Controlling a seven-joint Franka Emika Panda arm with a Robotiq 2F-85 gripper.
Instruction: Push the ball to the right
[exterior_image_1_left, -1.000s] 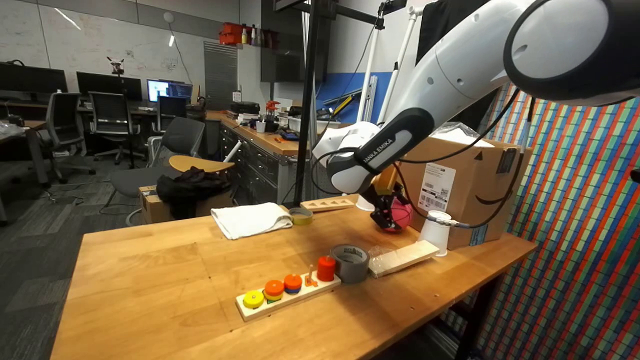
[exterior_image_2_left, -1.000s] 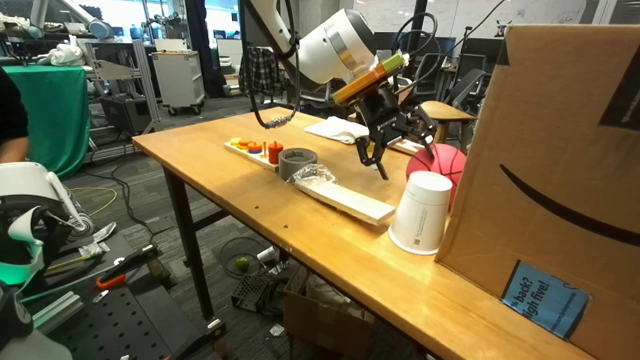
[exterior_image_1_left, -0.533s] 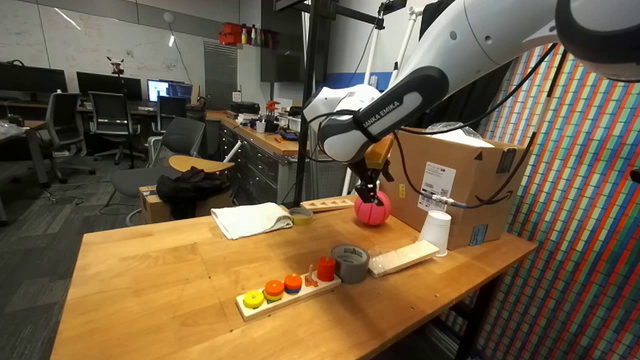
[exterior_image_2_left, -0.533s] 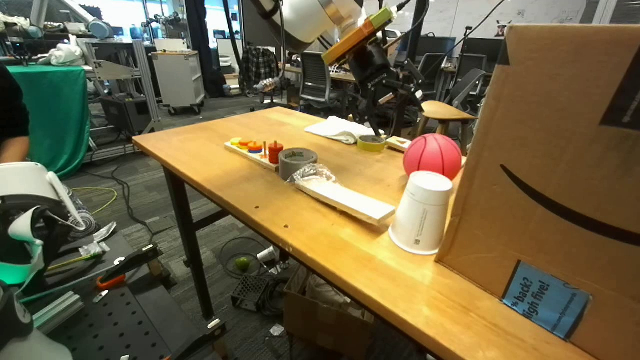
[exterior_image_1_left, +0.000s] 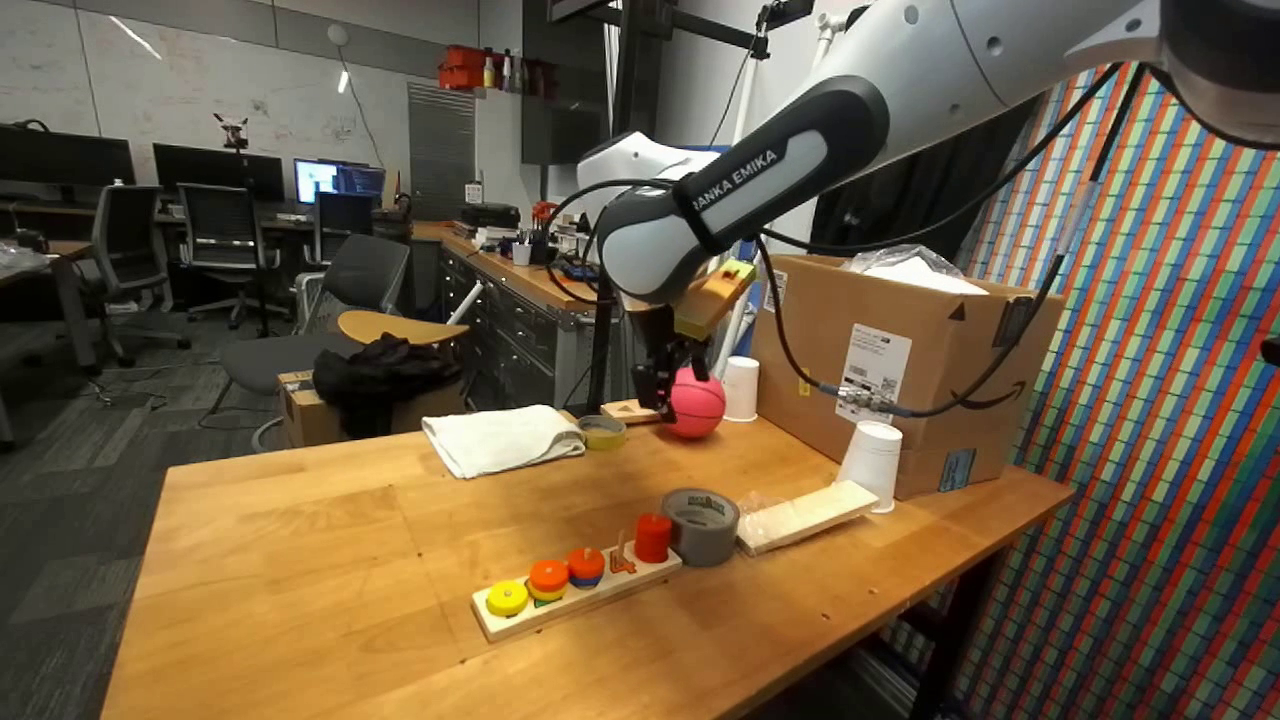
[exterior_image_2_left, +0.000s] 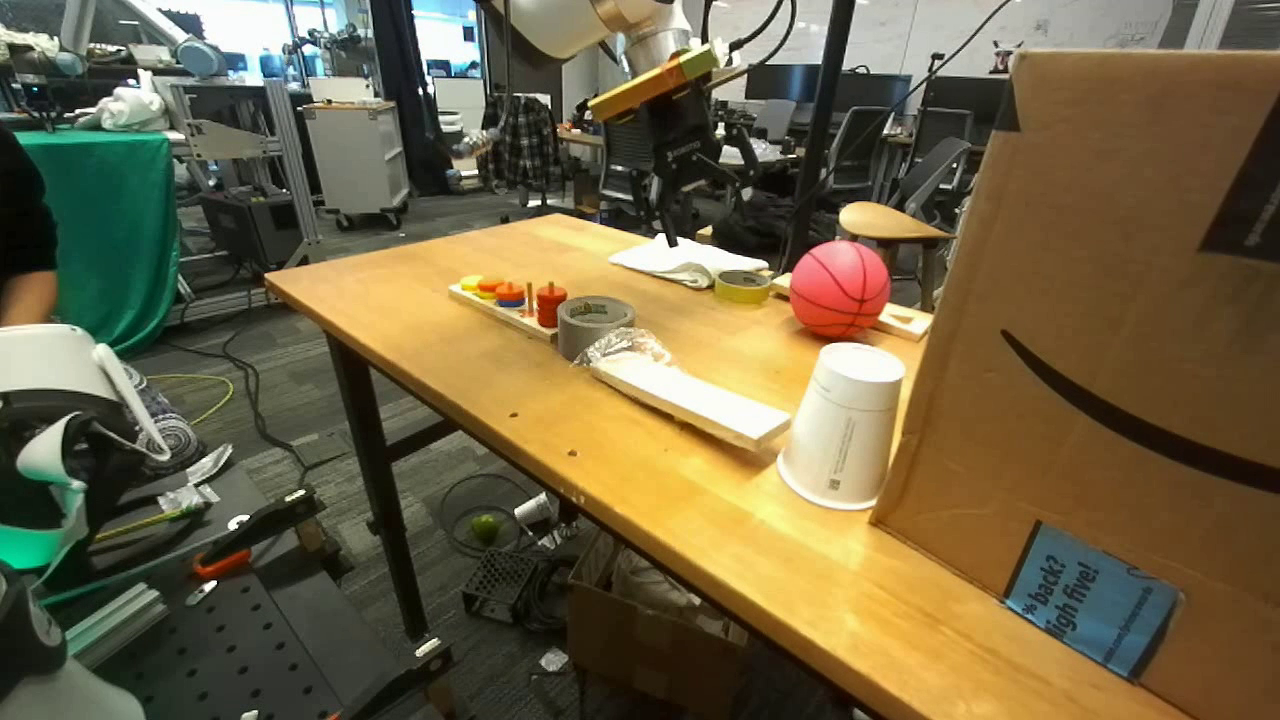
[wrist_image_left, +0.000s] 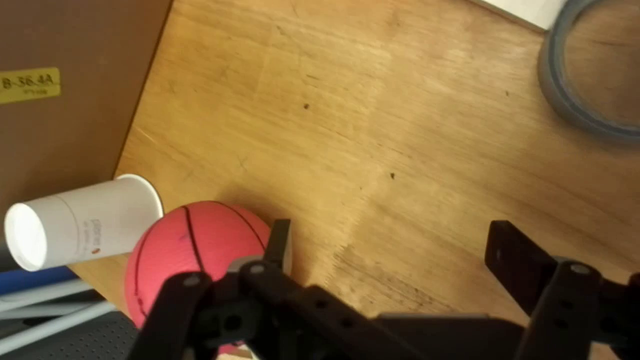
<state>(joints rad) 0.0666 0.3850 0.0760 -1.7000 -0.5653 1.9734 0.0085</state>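
Plainly, 1 ball (exterior_image_2_left: 840, 289) (round, axes approx. equal) on tbl (exterior_image_2_left: 720, 335).

Both exterior views slant across the light-brown wooden bench (exterior_image_1_left: 300, 560) from different sides; the wrist view, nearest, looks down; all share the black-lined pink ball (exterior_image_2_left: 840, 289).

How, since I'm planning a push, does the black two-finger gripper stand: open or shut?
Open: the gripper has its black fingers wide apart in the wrist view, wooden tabletop showing between.

Pink ball (exterior_image_1_left: 699, 404) on table (exterior_image_1_left: 330, 540), claw (exterior_image_1_left: 668, 393) near
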